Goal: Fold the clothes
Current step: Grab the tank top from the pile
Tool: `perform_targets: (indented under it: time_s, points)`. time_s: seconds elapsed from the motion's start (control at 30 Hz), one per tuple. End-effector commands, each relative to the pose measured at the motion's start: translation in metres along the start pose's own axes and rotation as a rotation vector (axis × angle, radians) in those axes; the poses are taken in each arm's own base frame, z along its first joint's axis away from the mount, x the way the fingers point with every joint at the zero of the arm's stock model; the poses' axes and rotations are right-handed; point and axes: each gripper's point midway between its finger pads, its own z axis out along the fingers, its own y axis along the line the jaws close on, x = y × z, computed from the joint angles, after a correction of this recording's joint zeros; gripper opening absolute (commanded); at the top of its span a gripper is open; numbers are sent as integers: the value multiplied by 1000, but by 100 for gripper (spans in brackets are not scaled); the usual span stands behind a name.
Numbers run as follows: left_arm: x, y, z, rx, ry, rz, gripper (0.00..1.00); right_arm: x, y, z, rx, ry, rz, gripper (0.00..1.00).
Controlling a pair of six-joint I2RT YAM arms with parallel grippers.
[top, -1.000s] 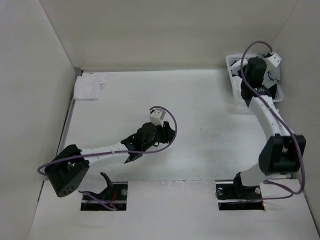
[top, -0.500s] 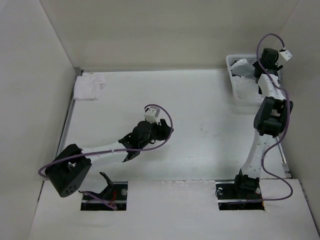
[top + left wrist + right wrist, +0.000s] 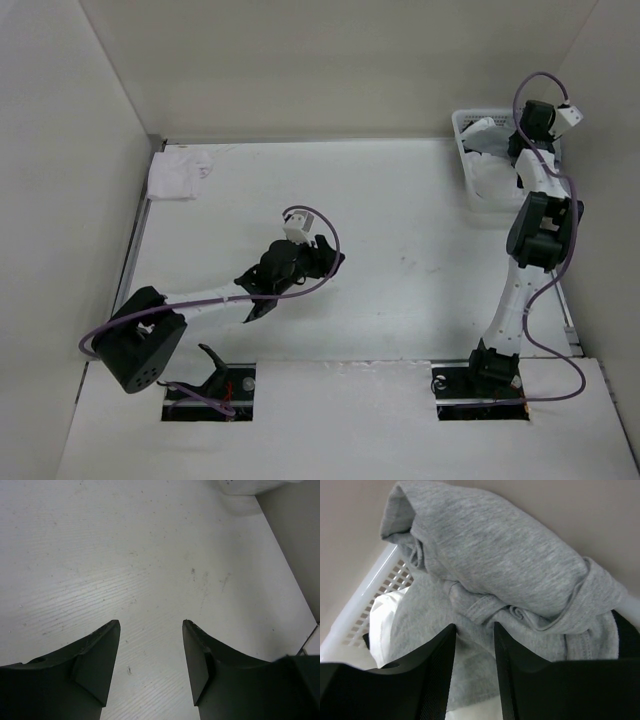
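My left tool (image 3: pixel 151 624) hangs with its jaws wide apart over the bare white worktop (image 3: pixel 125 540) (scuffed, flecked with dark specks), which pale walls (image 3: pixel 330 60) close in. My right tool (image 3: pixel 474 626), jaws a narrow gap apart, sits just above the gray T-shirt (image 3: pixel 520 565), heaped in the white basket (image 3: pixel 375 590) in the far right corner. A small white cloth (image 3: pixel 180 175) lies far left.

Left end effector (image 3: pixel 150 625) is gaping wide on its low, outstretched arm; right end effector (image 3: pixel 474 626) is hovering narrowly parted.
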Motion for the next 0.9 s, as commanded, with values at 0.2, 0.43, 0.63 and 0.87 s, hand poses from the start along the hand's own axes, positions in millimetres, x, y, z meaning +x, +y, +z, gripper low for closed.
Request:
perform_targets:
  time_s: [0.2,0.43,0.63,0.87]
  points:
    - [-8,-7,1,49,-33,-32,52,-3,-29,5,45,6,-33,26]
    - [-7,-5,3,43,-30,-33,52,-57,-2,-30,-67,-146,35,0]
    - [-11,-9,2,51,-43,-33,52,-141,44,-135,-255,-354,135,0]
    - [-39,-15,-10,59,-112,-56,52,-218,108,-337,-678,-495,215,1]
